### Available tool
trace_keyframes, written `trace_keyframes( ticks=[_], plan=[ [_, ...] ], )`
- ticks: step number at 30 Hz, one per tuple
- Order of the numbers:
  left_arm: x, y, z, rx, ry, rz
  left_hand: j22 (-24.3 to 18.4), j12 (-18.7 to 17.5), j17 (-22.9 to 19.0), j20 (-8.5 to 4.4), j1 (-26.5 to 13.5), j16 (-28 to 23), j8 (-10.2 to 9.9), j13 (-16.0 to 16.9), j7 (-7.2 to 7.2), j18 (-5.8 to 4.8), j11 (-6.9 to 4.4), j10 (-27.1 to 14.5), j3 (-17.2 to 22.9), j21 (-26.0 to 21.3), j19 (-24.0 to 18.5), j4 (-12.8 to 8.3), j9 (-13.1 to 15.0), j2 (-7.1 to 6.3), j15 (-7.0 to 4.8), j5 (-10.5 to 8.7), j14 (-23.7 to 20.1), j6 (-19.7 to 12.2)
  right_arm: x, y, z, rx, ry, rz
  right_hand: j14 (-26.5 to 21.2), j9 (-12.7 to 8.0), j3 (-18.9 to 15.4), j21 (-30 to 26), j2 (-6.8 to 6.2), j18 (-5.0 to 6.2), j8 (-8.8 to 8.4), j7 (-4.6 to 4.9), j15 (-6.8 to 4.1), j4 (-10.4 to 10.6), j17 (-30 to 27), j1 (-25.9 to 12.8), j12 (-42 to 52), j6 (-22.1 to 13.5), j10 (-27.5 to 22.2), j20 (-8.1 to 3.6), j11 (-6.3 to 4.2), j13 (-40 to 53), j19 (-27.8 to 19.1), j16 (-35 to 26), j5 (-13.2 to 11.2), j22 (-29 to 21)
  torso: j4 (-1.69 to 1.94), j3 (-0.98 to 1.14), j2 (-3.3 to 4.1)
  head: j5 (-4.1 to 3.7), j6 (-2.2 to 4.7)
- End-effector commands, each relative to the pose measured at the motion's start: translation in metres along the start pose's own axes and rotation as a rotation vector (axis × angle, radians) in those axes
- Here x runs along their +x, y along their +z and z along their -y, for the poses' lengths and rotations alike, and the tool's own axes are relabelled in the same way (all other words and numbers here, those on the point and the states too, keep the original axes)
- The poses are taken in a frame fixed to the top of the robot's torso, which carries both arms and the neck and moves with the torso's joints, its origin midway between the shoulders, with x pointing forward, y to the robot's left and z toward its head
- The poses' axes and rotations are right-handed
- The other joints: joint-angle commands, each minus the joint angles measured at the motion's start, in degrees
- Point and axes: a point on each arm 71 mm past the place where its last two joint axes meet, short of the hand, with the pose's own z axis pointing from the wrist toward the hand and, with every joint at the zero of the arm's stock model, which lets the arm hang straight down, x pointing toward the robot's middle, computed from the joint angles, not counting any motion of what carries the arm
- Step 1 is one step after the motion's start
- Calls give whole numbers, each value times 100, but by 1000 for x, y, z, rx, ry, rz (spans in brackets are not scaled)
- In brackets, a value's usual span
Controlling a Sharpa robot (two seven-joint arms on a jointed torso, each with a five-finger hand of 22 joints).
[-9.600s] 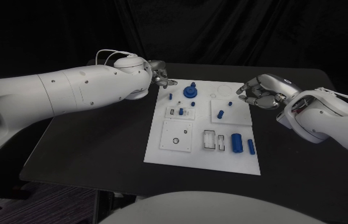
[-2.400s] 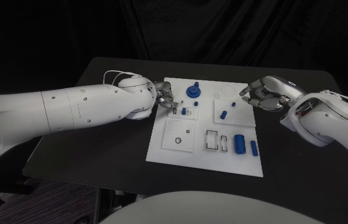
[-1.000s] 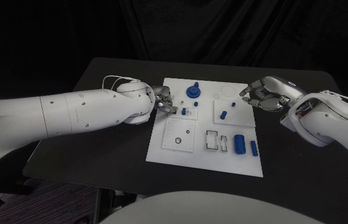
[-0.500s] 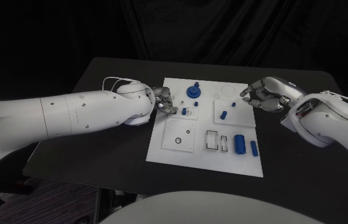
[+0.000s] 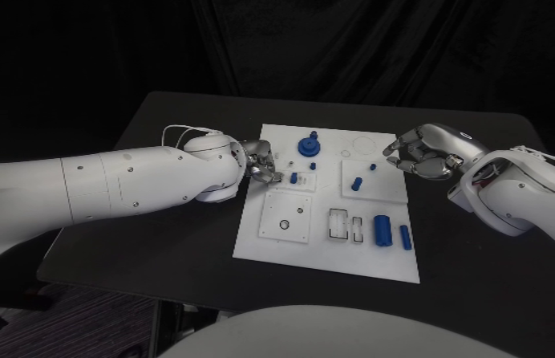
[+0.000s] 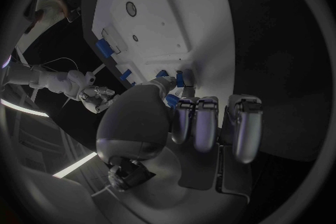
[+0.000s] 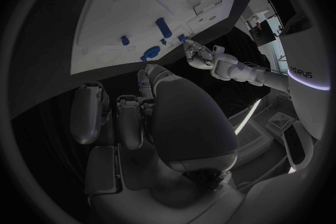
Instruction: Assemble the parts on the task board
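Black counter (image 5: 173, 237) carrying the white task board (image 5: 330, 250) at centre. Left hand (image 5: 259, 164) at the board's left edge, fingertips bunched over the small inset near a short blue peg (image 5: 293, 178); from the head view, cannot tell what they hold. In the left wrist view, curled fingers (image 6: 199, 123) closing toward the thumb around a small blue part (image 6: 172, 101) right at the board's edge. Right hand (image 5: 424, 153) off the board's right edge, above the counter, fingers curled inward with nothing visible in them. Blue knobbed part (image 5: 308, 145) standing near the board's far edge. Large blue cylinder (image 5: 382, 230) and slimmer blue cylinder (image 5: 403, 237) lying side by side at the near right.
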Motion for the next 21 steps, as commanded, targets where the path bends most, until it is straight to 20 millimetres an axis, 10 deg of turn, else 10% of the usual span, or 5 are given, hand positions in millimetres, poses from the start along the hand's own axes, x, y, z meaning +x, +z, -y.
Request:
trace_keyframes(
  ticks=[1, 21],
  plan=[
    [4, -1, 1, 19, -4, -10, 1509, 20, 1509, -25, -9, 38, -36, 1509, 2, -36, -43, 597, 40, 17, 602, -6, -10, -40, -27, 34, 595, 41, 1, -1, 2, 20, 0, -8, 479, -7, 45, -36, -19, 74, -30, -10, 38, -7, 1050, 14, -26, 28, 429, 0, 35, 1326, -55, -28, 22, 913, 4, 1, -3, -8, -1],
    [6, -4, 1, 27, -5, -17, 1509, 20, 1509, -25, -8, 38, -33, 1509, 1, -36, -44, 597, 68, 17, 602, -19, -10, -53, -28, 60, 595, 52, 2, -1, 3, 24, 0, -11, 479, -7, 45, -36, -19, 74, -30, -10, 38, -7, 1050, 14, -26, 28, 429, 0, 35, 1326, -55, -28, 22, 913, -3, 4, 0, -3, -1]
  ],
)
